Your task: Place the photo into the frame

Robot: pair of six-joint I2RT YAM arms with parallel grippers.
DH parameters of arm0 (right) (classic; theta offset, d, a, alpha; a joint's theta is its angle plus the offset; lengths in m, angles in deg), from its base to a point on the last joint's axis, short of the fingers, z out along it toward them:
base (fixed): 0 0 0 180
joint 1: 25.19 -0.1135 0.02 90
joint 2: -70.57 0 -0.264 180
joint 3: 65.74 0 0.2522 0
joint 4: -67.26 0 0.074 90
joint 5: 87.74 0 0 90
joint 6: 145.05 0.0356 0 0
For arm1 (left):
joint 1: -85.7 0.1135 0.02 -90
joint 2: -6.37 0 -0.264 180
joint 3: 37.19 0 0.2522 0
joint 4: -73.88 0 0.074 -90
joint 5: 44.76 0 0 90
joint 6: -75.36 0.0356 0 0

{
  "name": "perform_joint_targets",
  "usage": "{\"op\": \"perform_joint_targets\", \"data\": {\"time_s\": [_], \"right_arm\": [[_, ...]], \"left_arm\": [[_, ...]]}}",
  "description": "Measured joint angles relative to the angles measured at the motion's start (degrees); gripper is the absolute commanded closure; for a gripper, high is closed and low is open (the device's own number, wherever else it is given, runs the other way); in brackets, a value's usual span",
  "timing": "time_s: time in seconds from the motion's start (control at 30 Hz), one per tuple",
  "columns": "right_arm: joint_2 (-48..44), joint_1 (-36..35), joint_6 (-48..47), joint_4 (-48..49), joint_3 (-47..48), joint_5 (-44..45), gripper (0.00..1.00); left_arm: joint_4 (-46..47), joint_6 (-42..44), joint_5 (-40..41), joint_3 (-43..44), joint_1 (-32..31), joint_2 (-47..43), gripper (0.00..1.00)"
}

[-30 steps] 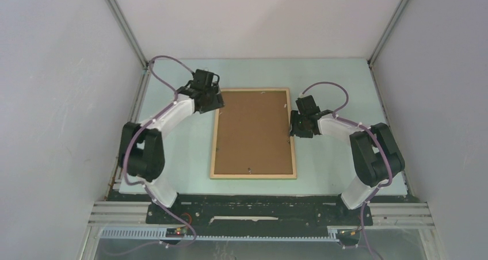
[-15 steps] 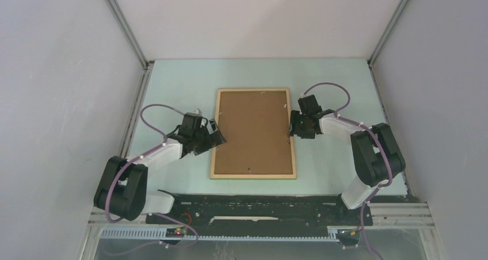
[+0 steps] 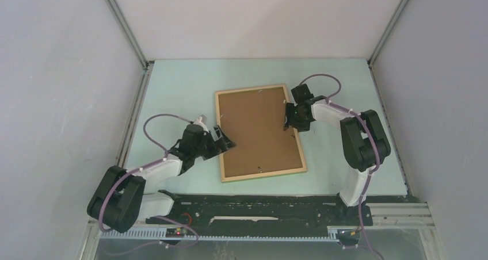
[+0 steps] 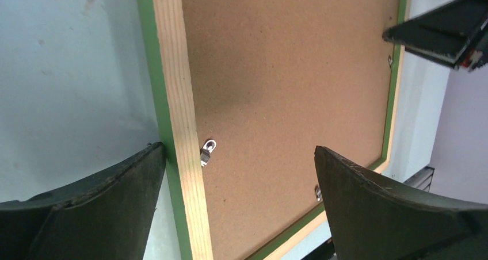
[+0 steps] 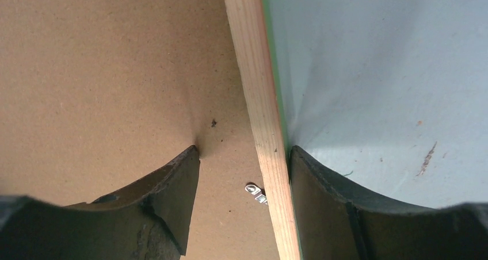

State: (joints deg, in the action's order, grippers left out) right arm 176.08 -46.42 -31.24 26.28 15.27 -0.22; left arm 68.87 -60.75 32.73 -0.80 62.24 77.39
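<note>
pale green tabletop (image 3: pixel 178 87) spread under both my arms, and everything below is placed from the frame (image 3: pixel 265 174) lying flat on it. nearest of all, a black base plate (image 3: pixel 259 205) ran along the table edge, on the near side of the frame's short near rail.

the frame lay wood face up, a thin green edge showing round its outside, and it sat askew, its near end swung toward my right arm. the photo (image 3: pixel 259 130) lay inside the rails, plain brown board back up, so its print side was hidden.

my left gripper (image 3: pixel 225 138) was by the frame's left rail, close to the near left corner, spread wide and holding nothing. in the left wrist view one of its fingers (image 4: pixel 115 202) sat on the table just outside the green edge, while the other reached over the board toward the near rail. i could not tell whether that one touched. a small metal tab (image 4: pixel 208 150) sat at the left rail's inner edge, between those fingers.

farther along, my right gripper (image 3: pixel 289 121) straddled the frame's right rail toward the far right corner. its jaws stood parted, not clamped: one finger (image 5: pixel 167 197) was on the brown board, with a gap to the rail, and the other was on the table against the rail's outer side. another tab (image 5: pixel 255 192) lay on the board just inside that rail.

beyond the frame's far rail, bare table ran to plain grey walls (image 3: pixel 247 18).
</note>
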Motion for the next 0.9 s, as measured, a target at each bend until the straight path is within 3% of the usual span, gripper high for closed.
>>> {"op": "perform_joint_targets", "data": {"time_s": [0.33,0.6,0.9], "right_arm": [[-0.07,0.63,-2.1,-1.29,0.55,2.34,0.35],[-0.81,3.58,-2.99,-2.1,0.46,-0.11,0.29],[10.78,7.1,-2.82,-3.34,18.4,-3.82,0.3]], "left_arm": [[6.4,-4.94,1.38,-6.08,-5.33,-4.17,0.01],[4.22,-5.51,1.49,-6.56,-7.34,-5.16,0.0],[-0.59,-5.33,2.08,-6.86,-7.93,-8.94,0.0]]}}
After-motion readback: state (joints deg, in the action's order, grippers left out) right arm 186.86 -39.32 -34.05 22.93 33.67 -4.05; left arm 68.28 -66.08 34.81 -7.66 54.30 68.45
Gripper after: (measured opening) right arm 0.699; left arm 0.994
